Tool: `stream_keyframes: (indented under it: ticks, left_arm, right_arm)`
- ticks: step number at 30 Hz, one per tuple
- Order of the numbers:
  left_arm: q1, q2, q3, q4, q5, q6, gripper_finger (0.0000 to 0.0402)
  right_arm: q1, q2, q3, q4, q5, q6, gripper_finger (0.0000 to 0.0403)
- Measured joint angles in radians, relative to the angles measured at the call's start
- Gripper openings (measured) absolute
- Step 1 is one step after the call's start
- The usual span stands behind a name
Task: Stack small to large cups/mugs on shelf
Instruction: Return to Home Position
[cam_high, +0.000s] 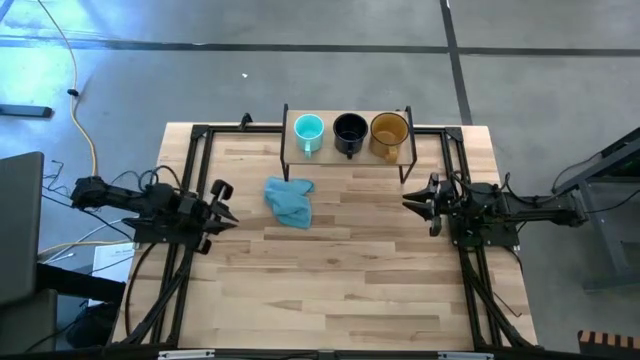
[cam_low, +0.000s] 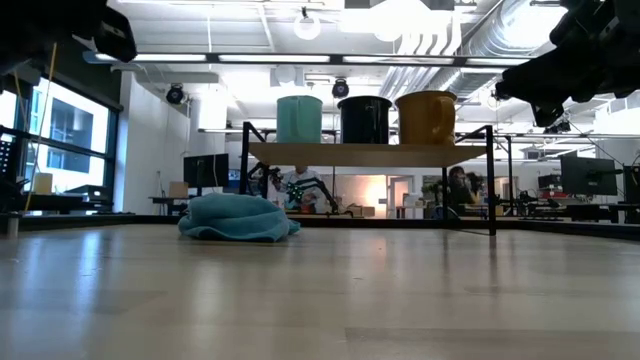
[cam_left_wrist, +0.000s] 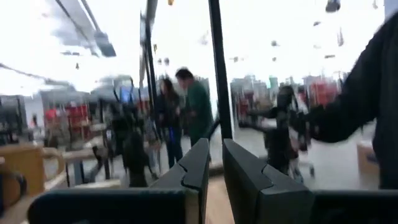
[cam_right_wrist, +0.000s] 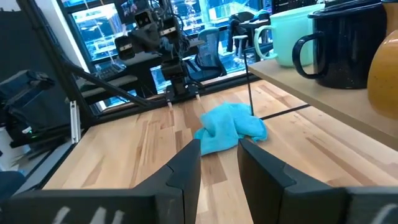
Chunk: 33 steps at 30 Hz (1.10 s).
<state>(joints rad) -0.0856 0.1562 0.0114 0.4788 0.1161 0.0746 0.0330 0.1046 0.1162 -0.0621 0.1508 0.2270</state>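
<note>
one worktop (cam_high: 340, 290) carries every item. two arms are present, one at each side edge, both well apart from the shelf. the left claw (cam_high: 228, 208) hangs above the worktop with its fingers (cam_left_wrist: 189, 171) nearly pressed together, a thin slit between them, pinching nothing. the right claw (cam_high: 410, 203) hangs level with the shelf's front leg, its fingers (cam_right_wrist: 186, 168) slightly spread across a narrow gap, pinching nothing. one shelf (cam_high: 328, 152) stands at the far edge of the worktop and holds three mugs, upright, in a single row, handles toward the front. one blue-teal cloth (cam_high: 290, 201) lies crumpled on the worktop in front of the shelf, nearer the left arm. mug count: one amber mug (cam_high: 389, 133) at the right-arm end, one black mug (cam_high: 350, 132) in the middle, one turquoise mug (cam_high: 309, 130) at the left-arm end.
</note>
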Motion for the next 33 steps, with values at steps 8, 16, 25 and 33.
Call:
stream_keyframes:
  ticks: [8,16,25,33]
  left_arm:
    - [0.0,0.018,0.008,0.053,-0.001,0.055,0.0037]
    - [0.001,0.018,0.008,0.105,-0.131,0.158,0.0037]
    - [0.136,0.018,-0.003,0.147,0.065,0.091,0.0037]
    - [0.204,0.018,-0.003,0.143,0.128,0.026,0.0037]
  right_arm:
    - [0.0,0.0,0.0,0.01,0.013,0.0,0.0096]
    - [0.0,0.0,0.0,0.014,0.057,-0.012,0.0096]
    - [0.0,0.001,0.0,0.022,0.089,-0.03,0.0096]
    - [0.0,0.001,0.0,0.022,0.089,-0.027,0.0096]
